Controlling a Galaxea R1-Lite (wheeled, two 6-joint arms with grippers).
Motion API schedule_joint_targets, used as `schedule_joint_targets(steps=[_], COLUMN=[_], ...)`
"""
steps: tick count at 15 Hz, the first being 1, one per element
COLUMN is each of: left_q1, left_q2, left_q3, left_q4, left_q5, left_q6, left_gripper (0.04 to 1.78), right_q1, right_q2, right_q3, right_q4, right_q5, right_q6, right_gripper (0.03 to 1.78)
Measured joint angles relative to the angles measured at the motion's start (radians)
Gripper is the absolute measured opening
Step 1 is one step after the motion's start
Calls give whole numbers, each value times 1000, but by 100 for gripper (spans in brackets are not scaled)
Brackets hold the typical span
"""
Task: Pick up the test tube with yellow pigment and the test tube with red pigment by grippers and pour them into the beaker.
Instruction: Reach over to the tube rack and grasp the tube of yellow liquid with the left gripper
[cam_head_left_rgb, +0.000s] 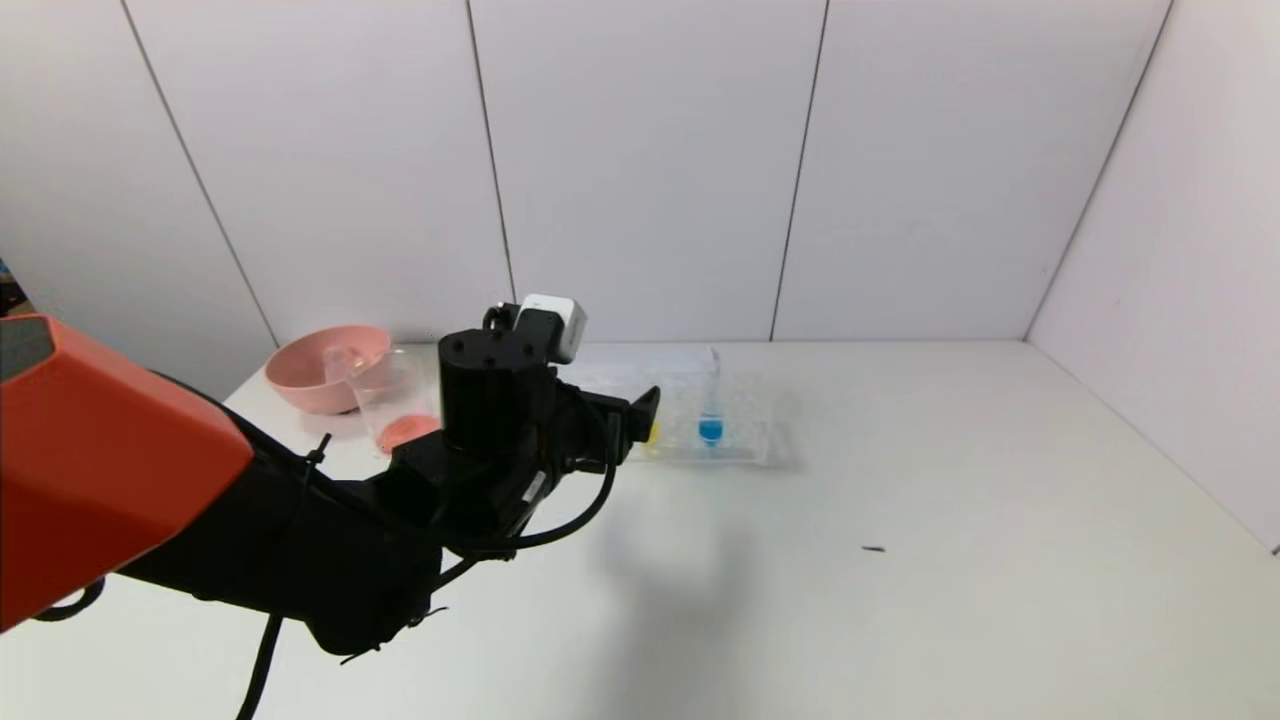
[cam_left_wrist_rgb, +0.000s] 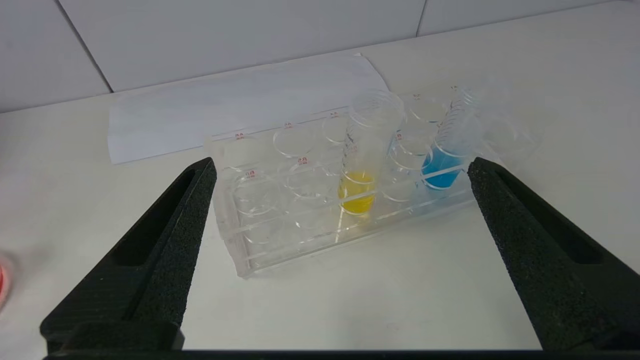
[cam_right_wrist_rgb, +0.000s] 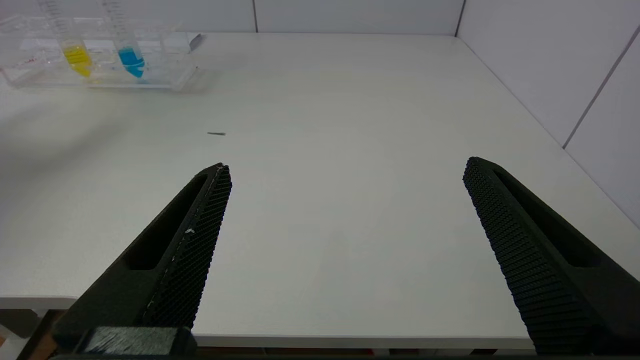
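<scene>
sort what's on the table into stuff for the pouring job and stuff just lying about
For the job:
- slim clear tube of yellow liquid in the rack
- small clear beaker, red-orange liquid inside
- open left pincer, facing the rack

Lying about:
- slim clear tube of blue liquid
- clear plastic tube rack
- pink bowl
- white paper sheet
</scene>
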Motion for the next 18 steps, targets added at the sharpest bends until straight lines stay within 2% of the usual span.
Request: schedule_joint_targets(steps=[18], left_q1=[-1], left_q2=[220], left_q3=[-228], left_q4=[14], left_q5=[24], left_q6=[4], left_gripper=[176], right_q1=[0], right_q2=[0], right_q3=[0], right_q4=[0], right_q5=[0], right_q6=[0], right_gripper=[170])
